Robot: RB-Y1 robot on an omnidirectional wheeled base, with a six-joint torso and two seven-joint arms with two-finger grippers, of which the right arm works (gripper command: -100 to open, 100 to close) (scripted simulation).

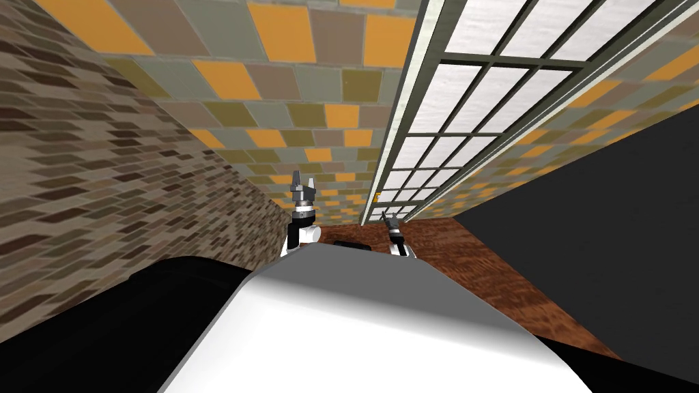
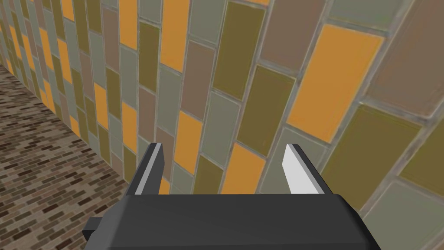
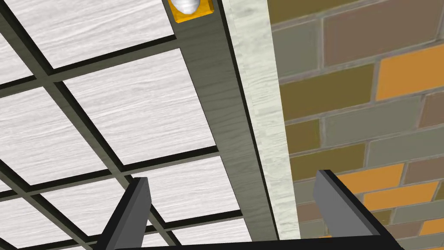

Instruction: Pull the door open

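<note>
1. Step in hand, as I read it: reach for the knob. The door (image 3: 130, 100) looks shut in its pale frame (image 3: 264, 108), and nothing is gripped yet.
2. The knob (image 3: 185, 4) is white, on an orange plate, on the door's edge stile. It sits ahead of the right hand (image 3: 232, 178), past the fingertips and apart from them. It is off the hand's centre line, toward the door panels rather than the frame.
3. Right hand: fingers spread wide and empty, pointing at the seam between stile and frame, close to the door face.
4. To do it well, run the hand along the stile until the knob sits between the fingers. Centre first, then close. An off-centre grip on a round knob will likely slip.
5. Pull on an arc, not straight back. The base probably has to back off as the door swings toward me.
6. Left hand (image 2: 224, 147): spread open and empty, facing the tiled wall (image 2: 260, 87). Keep it out of the swing.
</note>
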